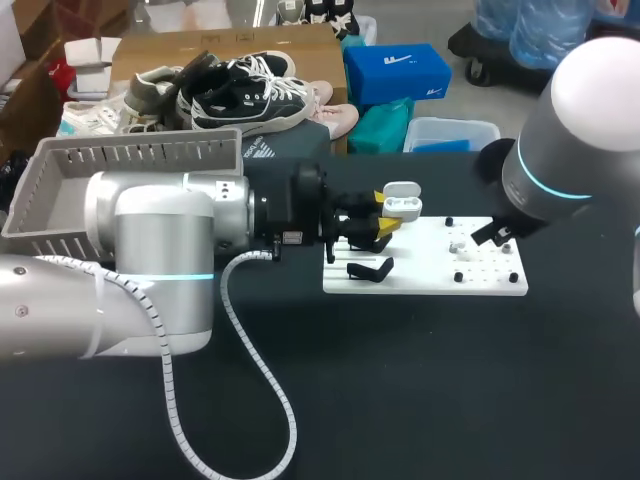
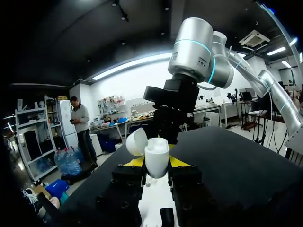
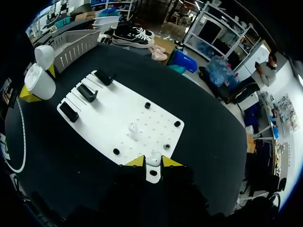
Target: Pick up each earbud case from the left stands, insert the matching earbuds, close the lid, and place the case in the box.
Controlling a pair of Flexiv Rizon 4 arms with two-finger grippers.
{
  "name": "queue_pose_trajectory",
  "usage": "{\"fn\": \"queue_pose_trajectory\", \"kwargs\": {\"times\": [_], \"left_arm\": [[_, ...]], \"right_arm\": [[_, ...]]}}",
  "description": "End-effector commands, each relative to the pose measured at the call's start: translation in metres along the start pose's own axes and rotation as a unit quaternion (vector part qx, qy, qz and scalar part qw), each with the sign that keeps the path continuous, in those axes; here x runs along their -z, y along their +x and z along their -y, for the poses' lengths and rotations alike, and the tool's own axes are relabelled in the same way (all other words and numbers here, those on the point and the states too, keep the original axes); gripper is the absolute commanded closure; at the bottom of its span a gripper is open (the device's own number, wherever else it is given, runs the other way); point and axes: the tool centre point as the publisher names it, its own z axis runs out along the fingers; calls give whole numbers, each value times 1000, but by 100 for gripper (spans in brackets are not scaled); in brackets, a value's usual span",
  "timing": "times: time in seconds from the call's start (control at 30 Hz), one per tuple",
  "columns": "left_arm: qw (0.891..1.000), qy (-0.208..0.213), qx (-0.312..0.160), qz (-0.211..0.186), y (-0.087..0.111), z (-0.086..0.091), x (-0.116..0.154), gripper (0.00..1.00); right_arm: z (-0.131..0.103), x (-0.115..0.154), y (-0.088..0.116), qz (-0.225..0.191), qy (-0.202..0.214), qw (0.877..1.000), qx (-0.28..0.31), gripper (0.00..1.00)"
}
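In the middle of the black bench [image 1: 400, 380] lies a white board [image 1: 430, 275] with black stands [image 1: 370, 268] at its left end. Just past the stands, my left claw [image 2: 156, 162] pinches the white earbud case [image 1: 403, 205], lid open, up off the board. At the board's right end, my right claw [image 3: 153, 162] pinches a small white earbud [image 3: 153, 157]. A grey box [image 1: 140, 150] sits at the far left corner.

The left arm [image 1: 160, 240] comes in from the left and lies stretched level over the table, wrist pointing towards the middle. The left gripper [image 1: 383, 213] has its fingers [image 2: 136, 161] clamped on either side of an open earbud case [image 2: 156, 158]. The right arm [image 1: 575, 150] bends down from the right, and the right gripper [image 3: 153, 162] points downward, its yellow tips pinching a small white earbud [image 3: 153, 158].
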Motion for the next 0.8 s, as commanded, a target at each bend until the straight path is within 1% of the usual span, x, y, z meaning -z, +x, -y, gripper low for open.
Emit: {"fn": "queue_pose_trajectory", "kwargs": {"times": [0.03, 0.07, 0.1, 0.13, 0.17, 0.2, 0.23, 0.27, 0.3, 0.33, 0.37, 0.43, 0.47, 0.63, 0.67, 0.7, 0.77, 0.8], "left_arm": [[1000, -1, -1, 2, 1, 0, 0, 100], [1000, -1, -1, 2, 1, 0, 0, 100], [1000, -1, -1, 2, 1, 0, 0, 100], [1000, -1, -1, 2, 1, 0, 0, 100], [1000, -1, -1, 2, 1, 0, 0, 100], [1000, -1, -1, 2, 1, 0, 0, 100], [1000, -1, -1, 2, 1, 0, 0, 100], [1000, -1, -1, 2, 1, 0, 0, 100], [1000, -1, -1, 2, 1, 0, 0, 100], [1000, -1, -1, 2, 1, 0, 0, 100], [1000, -1, -1, 2, 1, 0, 0, 100], [1000, -1, -1, 2, 1, 0, 0, 100], [1000, -1, -1, 2, 1, 0, 0, 100], [1000, -1, -1, 2, 1, 0, 0, 100], [1000, -1, -1, 2, 1, 0, 0, 100], [1000, -1, -1, 2, 1, 0, 0, 100], [1000, -1, -1, 2, 1, 0, 0, 100], [1000, -1, -1, 2, 1, 0, 0, 100]], "right_arm": [[-3, 0, -3, -3, 17, 1000, -18, 100], [-4, 3, -8, -13, 26, 999, -42, 100], [-4, 4, -11, -31, 47, 996, -70, 100], [-5, 7, -13, -29, 56, 995, -81, 100], [-5, 12, -16, -36, 61, 992, -108, 100], [-4, 14, -17, -48, 85, 986, -132, 100], [-4, 17, -19, -49, 91, 984, -145, 100], [-3, 21, -20, -58, 105, 977, -174, 100], [-1, 24, -21, -66, 109, 973, -193, 100], [-1, 28, -22, -66, 105, 970, -210, 100], [0, 32, -23, -77, 104, 963, -237, 100], [0, 39, -25, -88, 97, 954, -268, 100], [-1, 43, -25, -94, 100, 949, -283, 100], [-9, 59, -26, -110, 97, 930, -337, 100], [-11, 62, -26, -117, 99, 923, -354, 100], [-12, 64, -25, -117, 89, 920, -363, 100], [-17, 68, -24, -127, 97, 907, -390, 100], [-20, 70, -23, -126, 86, 904, -398, 100]]}}
